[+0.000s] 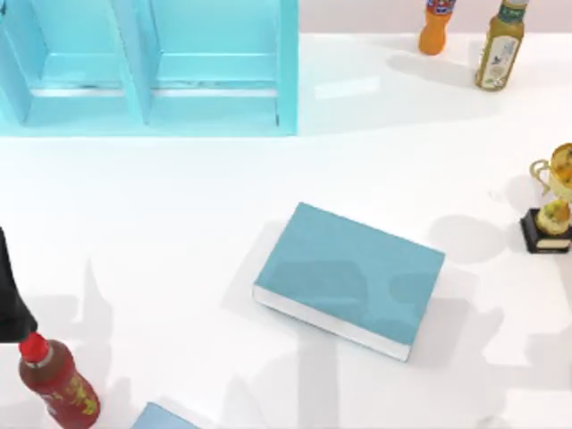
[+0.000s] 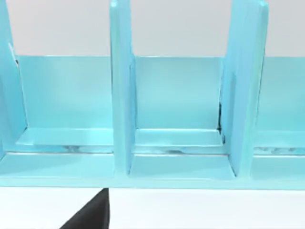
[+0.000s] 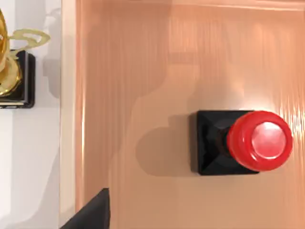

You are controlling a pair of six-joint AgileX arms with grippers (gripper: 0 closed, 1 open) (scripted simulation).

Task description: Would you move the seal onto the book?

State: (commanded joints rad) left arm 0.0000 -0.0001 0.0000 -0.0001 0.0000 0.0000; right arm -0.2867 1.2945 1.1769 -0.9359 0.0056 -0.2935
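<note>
A dark edge of my right gripper (image 3: 89, 213) pokes in over an orange-brown wooden board (image 3: 143, 71); whether it is spread or pressed together, I cannot tell. Apart from it, the seal (image 3: 243, 141) sits on that board, black base down, red knob up. Beside the board stands a gold trophy (image 3: 10, 67) on the white table (image 1: 179, 223). The book (image 1: 349, 277) lies flat mid-table. My left arm (image 1: 11, 295) waits at the left edge, its grip likewise unclear, facing the turquoise shelf unit (image 2: 121, 95) and its open compartments.
</note>
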